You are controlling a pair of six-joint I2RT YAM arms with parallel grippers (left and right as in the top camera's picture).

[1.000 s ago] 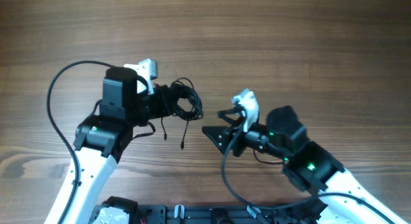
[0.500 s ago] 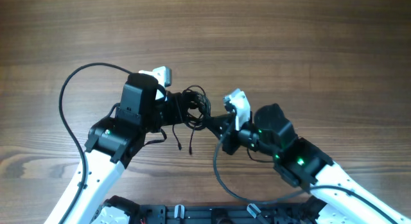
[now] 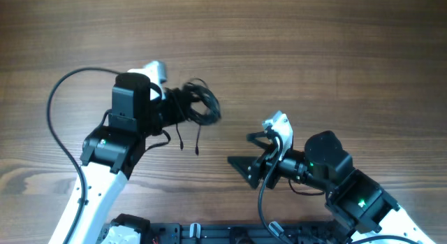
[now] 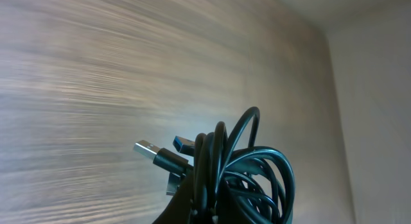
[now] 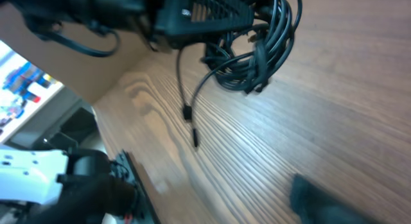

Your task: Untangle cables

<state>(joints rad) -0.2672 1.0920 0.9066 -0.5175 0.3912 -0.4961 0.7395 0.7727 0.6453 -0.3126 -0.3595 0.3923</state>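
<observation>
The cables (image 3: 200,104) are a bunched knot of thin black loops, held above the table by my left gripper (image 3: 183,110), which is shut on them. Two loose ends (image 3: 198,150) hang down from the knot. In the left wrist view the coil (image 4: 253,176) fills the lower middle, with a silver USB plug (image 4: 149,149) sticking out to the left. My right gripper (image 3: 242,152) is open and holds nothing, well apart from the knot, which is to its upper left. In the right wrist view the bundle (image 5: 260,47) hangs at the top, and one blurred fingertip (image 5: 318,198) shows at the lower right.
The brown wooden table (image 3: 314,55) lies under everything. A thick black cord (image 3: 59,111) arcs round the left arm, and another (image 3: 262,202) loops under the right arm. A black frame (image 3: 209,233) runs along the near edge.
The right gripper was shut at the knot half a second ago; it has opened and drawn back down and to the right. The left arm has swung back left with the knot.
</observation>
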